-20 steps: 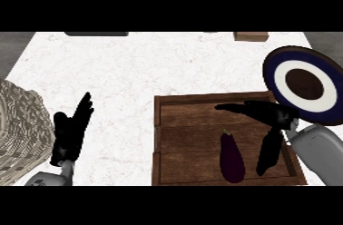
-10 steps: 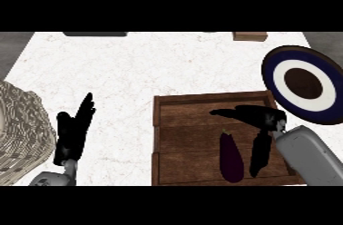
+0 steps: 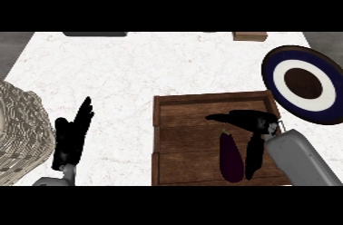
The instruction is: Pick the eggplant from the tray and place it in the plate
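1. Fingers of my right hand (image 3: pixel 251 129) are spread and straight, closed on nothing; over the last second they have swung in from the tray's right side to reach out above the eggplant's stem end, thumb just beside the eggplant (image 3: pixel 231 157).
2. Eggplant has not shifted: it lies lengthwise in the wooden tray (image 3: pixel 194 142), lower right part.
3. Plate (image 3: pixel 301 83) sits apart, up and right of the tray, with nothing on it.
4. Left hand (image 3: pixel 70 138) is held open above the counter beside the wicker basket (image 3: pixel 20 129), unchanged.
5. Judgement: approach nearly complete; closing round the eggplant comes next.

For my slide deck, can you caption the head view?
Right hand hovers over the eggplant in the wooden tray; plate waits nearby.
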